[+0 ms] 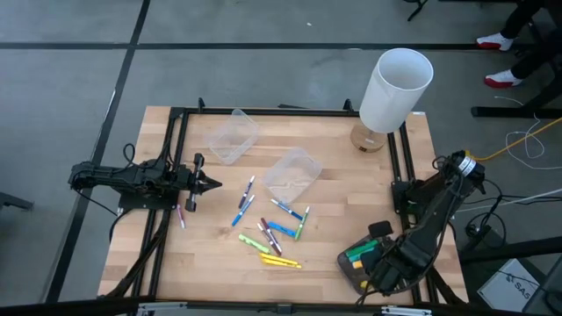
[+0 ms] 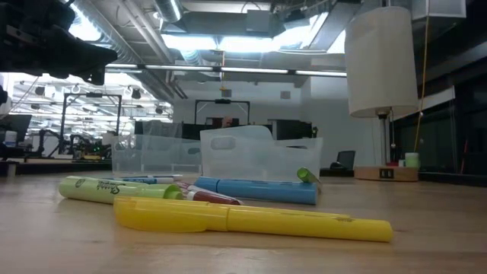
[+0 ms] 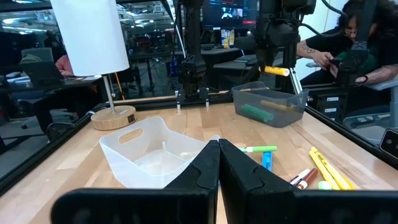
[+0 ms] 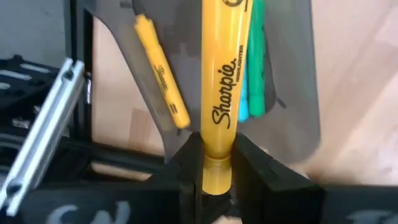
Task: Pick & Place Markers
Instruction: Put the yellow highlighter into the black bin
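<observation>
I've got the right gripper clenching a yellow marker above the tub, lower right, ready to drop; the left gripper waits, jaws clenched empty.

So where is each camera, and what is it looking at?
High view: above, looking straight down on the table; shows both arms, the left gripper shut.
Low view: at tabletop height, looking across the yellow marker; a dark arm part at the upper left.
Left wrist view: on the left arm, facing a clear tub; its own shut fingers.
Right wrist view: on the right arm, above a tub; the right gripper holds a yellow Sharpie.
Shared: the white lamp.
</observation>
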You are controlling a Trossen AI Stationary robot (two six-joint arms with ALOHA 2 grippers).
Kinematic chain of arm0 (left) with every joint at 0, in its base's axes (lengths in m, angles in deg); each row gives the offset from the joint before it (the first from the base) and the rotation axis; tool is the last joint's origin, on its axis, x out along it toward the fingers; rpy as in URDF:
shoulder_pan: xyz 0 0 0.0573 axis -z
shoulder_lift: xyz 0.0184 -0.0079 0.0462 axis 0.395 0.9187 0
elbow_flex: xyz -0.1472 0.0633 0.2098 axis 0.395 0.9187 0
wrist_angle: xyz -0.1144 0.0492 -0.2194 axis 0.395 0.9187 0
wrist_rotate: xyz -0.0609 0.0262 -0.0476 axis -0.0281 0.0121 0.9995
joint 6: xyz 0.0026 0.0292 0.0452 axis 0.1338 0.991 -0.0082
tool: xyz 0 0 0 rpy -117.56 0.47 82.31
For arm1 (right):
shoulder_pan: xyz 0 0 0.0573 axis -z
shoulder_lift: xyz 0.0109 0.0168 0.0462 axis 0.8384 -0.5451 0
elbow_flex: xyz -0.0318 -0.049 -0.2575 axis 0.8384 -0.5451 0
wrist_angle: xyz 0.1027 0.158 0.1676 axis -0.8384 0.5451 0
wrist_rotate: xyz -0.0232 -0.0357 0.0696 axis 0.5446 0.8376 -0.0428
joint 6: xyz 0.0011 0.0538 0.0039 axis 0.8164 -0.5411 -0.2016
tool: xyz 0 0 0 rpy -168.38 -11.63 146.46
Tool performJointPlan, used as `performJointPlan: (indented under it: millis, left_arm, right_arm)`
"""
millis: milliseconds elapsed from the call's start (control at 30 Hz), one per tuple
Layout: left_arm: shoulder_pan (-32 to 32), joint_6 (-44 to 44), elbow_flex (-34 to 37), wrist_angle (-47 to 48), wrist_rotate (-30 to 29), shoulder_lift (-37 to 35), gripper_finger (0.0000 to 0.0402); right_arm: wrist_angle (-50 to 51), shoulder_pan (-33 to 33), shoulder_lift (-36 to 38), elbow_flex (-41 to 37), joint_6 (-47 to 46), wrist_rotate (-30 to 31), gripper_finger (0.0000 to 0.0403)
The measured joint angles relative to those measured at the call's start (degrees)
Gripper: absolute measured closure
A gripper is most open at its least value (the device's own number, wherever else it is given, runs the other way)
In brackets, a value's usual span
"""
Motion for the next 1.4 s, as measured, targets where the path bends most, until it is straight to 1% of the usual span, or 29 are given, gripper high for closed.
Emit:
performJointPlan:
  millis: [800,1133,1200,1267,1400]
  left_arm:
    - [0.0,0.0,0.0,0.0,0.0,0.0,0.0398]
    - [0.0,0.0,0.0,0.0,0.0,0.0,0.0398]
    - [0.0,0.0,0.0,0.0,0.0,0.0,0.0398]
    - [0.0,0.0,0.0,0.0,0.0,0.0,0.0398]
    - [0.0,0.0,0.0,0.0,0.0,0.0,0.0398]
  right_arm:
    - [-18.7,0.0,-0.2,-17.4,1.0,-1.7,0.0343]
    - [-22.7,0.0,-0.2,-19.7,1.5,-1.7,0.0343]
    - [-23.2,0.0,-0.2,-19.7,1.5,-2.8,0.0342]
    - [-23.1,0.0,-0.2,-19.7,1.4,-3.7,0.0335]
    - [-23.1,0.0,-0.2,-19.7,1.1,-4.7,0.0304]
